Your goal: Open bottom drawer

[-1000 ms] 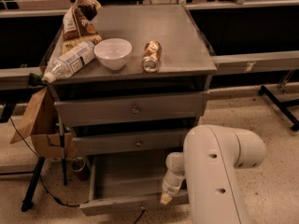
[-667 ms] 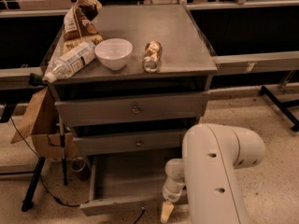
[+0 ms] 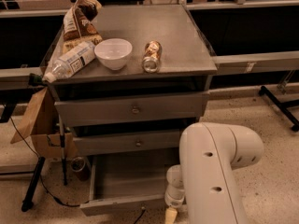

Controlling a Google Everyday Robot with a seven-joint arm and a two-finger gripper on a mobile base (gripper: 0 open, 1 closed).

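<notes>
The grey cabinet (image 3: 187, 59) has three drawers. The bottom drawer (image 3: 128, 178) is pulled well out, showing a plain grey inside, with its slim front panel (image 3: 117, 205) near the lower edge of the view. My gripper (image 3: 170, 214) hangs at the drawer's front right corner, at the very bottom of the picture, below my white arm (image 3: 215, 171). The arm covers the drawer's right end. The middle drawer (image 3: 138, 143) and top drawer (image 3: 135, 109) are closed.
On the cabinet top lie a white bowl (image 3: 113, 53), a tipped can (image 3: 152, 56), a plastic bottle (image 3: 70, 61) and a snack bag (image 3: 77, 22). A cardboard box (image 3: 39, 125), a black stand (image 3: 32, 185) and a small cup (image 3: 79, 167) sit left of the cabinet.
My gripper has moved nearer the bottom of the view, past the drawer's front right corner. The drawer stays pulled out about as far as before.
</notes>
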